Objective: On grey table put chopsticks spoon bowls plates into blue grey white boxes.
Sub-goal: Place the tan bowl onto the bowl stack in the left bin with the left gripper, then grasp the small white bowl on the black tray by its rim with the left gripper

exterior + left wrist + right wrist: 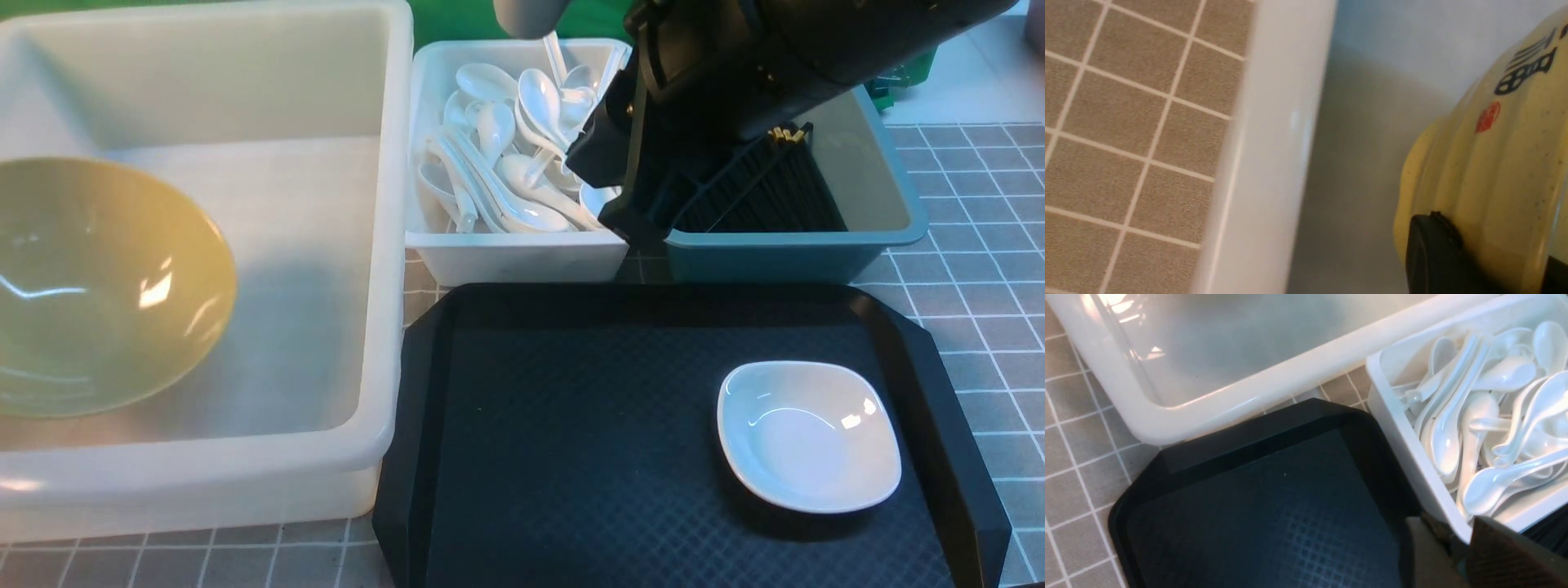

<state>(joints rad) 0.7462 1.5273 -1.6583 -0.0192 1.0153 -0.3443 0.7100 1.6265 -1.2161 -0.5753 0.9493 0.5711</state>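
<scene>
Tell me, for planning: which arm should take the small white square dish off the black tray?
Probably right: the glossy white square dish lies on the black textured tray's right side, while the left gripper is shut on the round mustard-yellow bowl in the milky-white tub.

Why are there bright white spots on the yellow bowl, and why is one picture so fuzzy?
Front view: light glare leaves white streaks on the yellow bowl and a spot on the white dish, which throws a shadow on the black tray. Left wrist view: the white tub looks blurry, probably too near the lens. Right wrist view: the spoons gleam.
</scene>
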